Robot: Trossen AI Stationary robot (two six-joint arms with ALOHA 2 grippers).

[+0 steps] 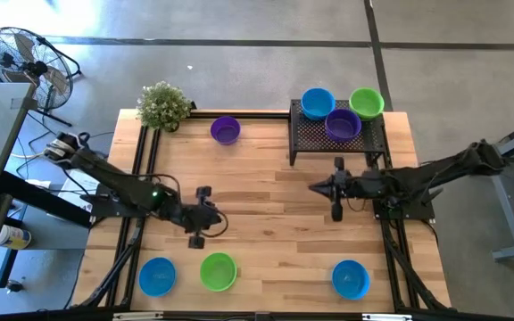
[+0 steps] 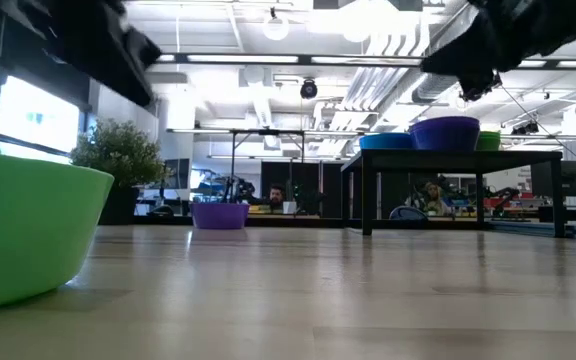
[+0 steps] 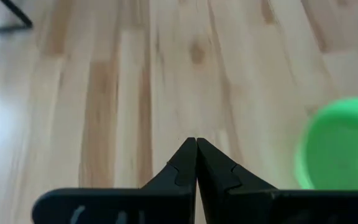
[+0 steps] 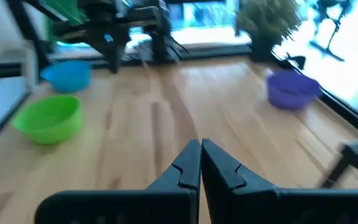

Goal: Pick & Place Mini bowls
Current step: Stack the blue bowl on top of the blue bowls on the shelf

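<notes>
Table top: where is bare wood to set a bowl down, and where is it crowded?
Bare: the centre, between the purple bowl, left pincer and right pincer, and the front edge between the green bowl and right-hand blue bowl. Crowded: the black mesh stand, carrying three bowls.

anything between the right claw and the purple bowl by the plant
No. In the high view, only bare wooden table lies between the shut right claw and the purple bowl; the right wrist view shows the same.

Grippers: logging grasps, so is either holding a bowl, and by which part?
Nothing is held. Left gripper and right gripper are both shut, empty, above bare table.
</notes>
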